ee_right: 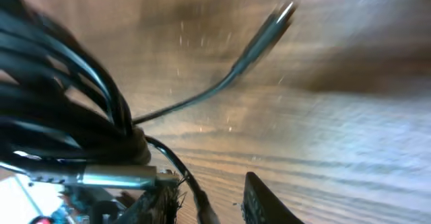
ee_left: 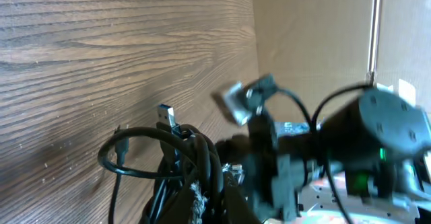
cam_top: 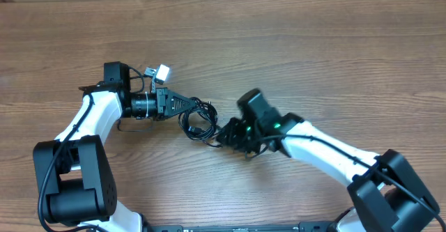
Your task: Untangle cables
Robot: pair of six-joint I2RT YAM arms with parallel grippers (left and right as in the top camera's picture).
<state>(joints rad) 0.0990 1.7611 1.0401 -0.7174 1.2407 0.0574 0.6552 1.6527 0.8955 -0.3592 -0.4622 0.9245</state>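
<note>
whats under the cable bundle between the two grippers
Only the wooden table shows through the loops of the cables. The right gripper covers the bundle's right end, so nothing there can be checked.

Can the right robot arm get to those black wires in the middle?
Probably yes. The right gripper sits right at the edge of the cables, with nothing between them. The left gripper grips the bundle from the other side, so it isn't in the way.
</note>
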